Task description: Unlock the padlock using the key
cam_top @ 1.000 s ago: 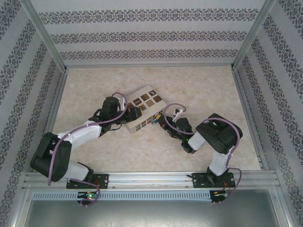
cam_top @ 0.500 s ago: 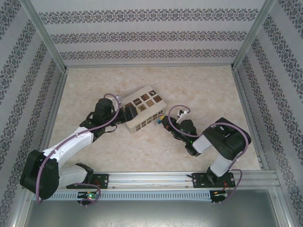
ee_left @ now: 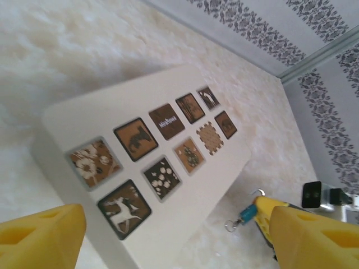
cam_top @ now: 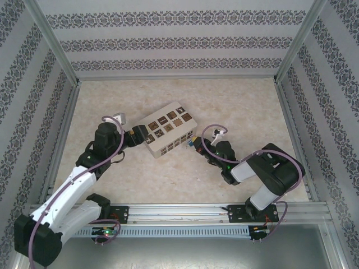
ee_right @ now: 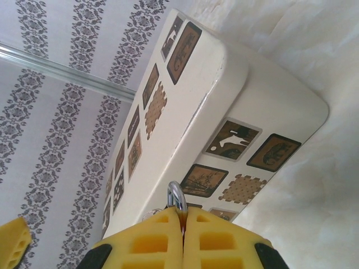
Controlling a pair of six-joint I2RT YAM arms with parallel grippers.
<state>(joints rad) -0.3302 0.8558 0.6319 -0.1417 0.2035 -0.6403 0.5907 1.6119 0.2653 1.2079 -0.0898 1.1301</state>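
Since the frame half a second earlier, the left gripper [cam_top: 136, 134] is found drawn back leftward off the end of the white box [cam_top: 168, 128]. Its arm is folded lower toward the near edge, while the box is seen in much the same place on the table [cam_top: 235, 106]. The right gripper [cam_top: 197, 147] is kept at the box's near right corner, its elbow swung further right.

The padlock [ee_left: 248, 212] is held there, just beside the box's side wall. In the left wrist view its long axis is slanted, with the shackle [ee_right: 175, 195] turned up and right and a small ring [ee_left: 230, 226] hung off the lower left of the blue body. From the right wrist, the shackle's loop is seen pointed out of the fingertips toward the box.

The right fingers are pressed together on the padlock. The left jaws are spread wide with nothing held; whether the box is touched cannot be told.
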